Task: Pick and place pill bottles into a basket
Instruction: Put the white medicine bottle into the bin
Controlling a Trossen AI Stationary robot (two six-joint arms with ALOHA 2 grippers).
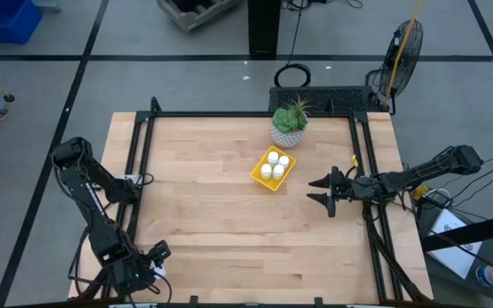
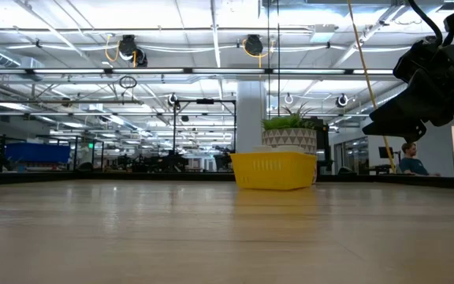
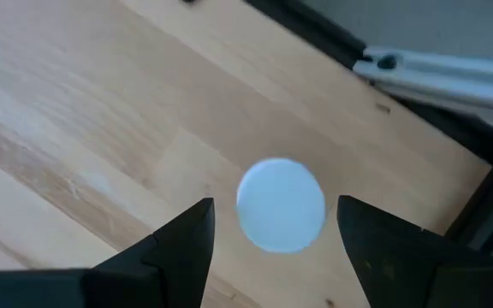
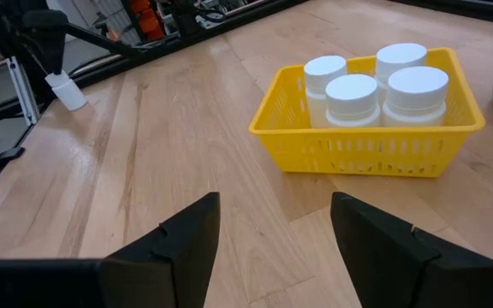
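Observation:
The yellow basket (image 1: 272, 167) stands on the table right of centre and holds several white pill bottles (image 4: 375, 85), upright. One more white pill bottle (image 3: 281, 205) stands near the table's near left corner, and it also shows in the right wrist view (image 4: 67, 90). My left gripper (image 3: 276, 210) is above it, pointing down and open, with a finger on either side of the cap and a gap on both sides. My right gripper (image 1: 323, 190) is open and empty, just right of the basket (image 4: 366, 141) and pointing toward it.
A pale pot with a spiky green plant (image 1: 289, 124) stands just behind the basket, toward the far edge. Black rails (image 1: 139, 171) frame the table on the left, right and far sides. Bare wood lies between the basket and the left corner.

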